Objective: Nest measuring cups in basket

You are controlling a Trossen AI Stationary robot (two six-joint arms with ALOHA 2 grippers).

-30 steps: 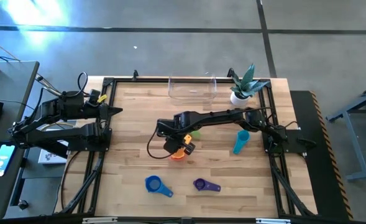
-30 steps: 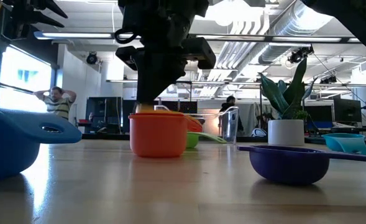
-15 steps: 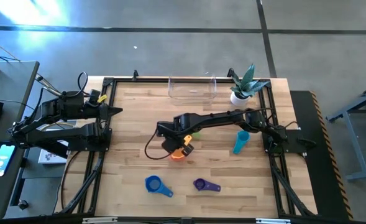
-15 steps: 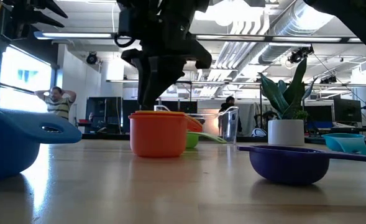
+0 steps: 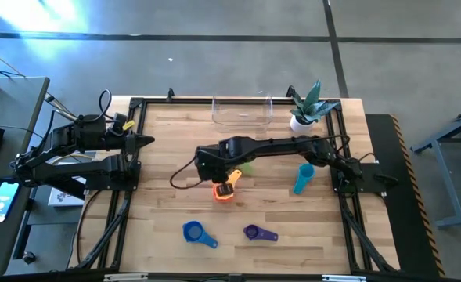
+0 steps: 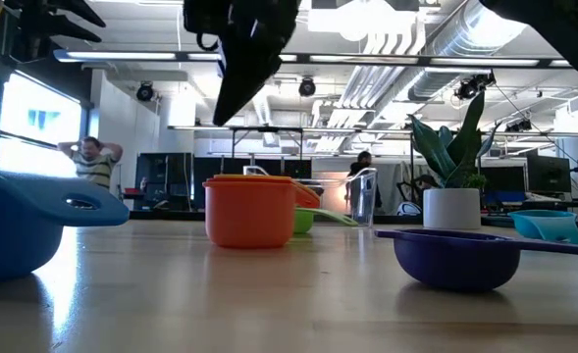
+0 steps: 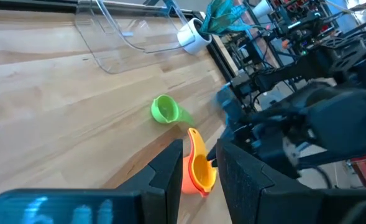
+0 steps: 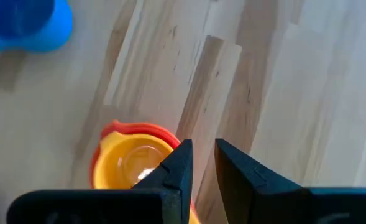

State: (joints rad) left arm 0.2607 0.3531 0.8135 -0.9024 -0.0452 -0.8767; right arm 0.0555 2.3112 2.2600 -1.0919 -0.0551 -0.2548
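Measuring cups lie scattered on the wooden worktop (image 5: 167, 157) in the high view: an orange cup (image 5: 224, 193) with a yellow cup (image 5: 225, 188) nested inside sits just below the right pincer (image 5: 211, 169), with green (image 5: 247, 168), light blue (image 5: 304, 178), blue (image 5: 192, 232) and purple (image 5: 252, 232) cups spread around, and the clear basket (image 5: 242, 112) at the far edge. The right arm stretches across the middle; the left pincer (image 5: 145, 140) waits at the left side. In the low view, the right pincer (image 6: 244, 69) hangs above the orange cup (image 6: 249, 209), apart from it. The left wrist view shows its fingers (image 7: 164, 180) parted and empty. In the right wrist view, narrowly parted fingers (image 8: 179, 163) hold nothing over the yellow cup (image 8: 133, 163).
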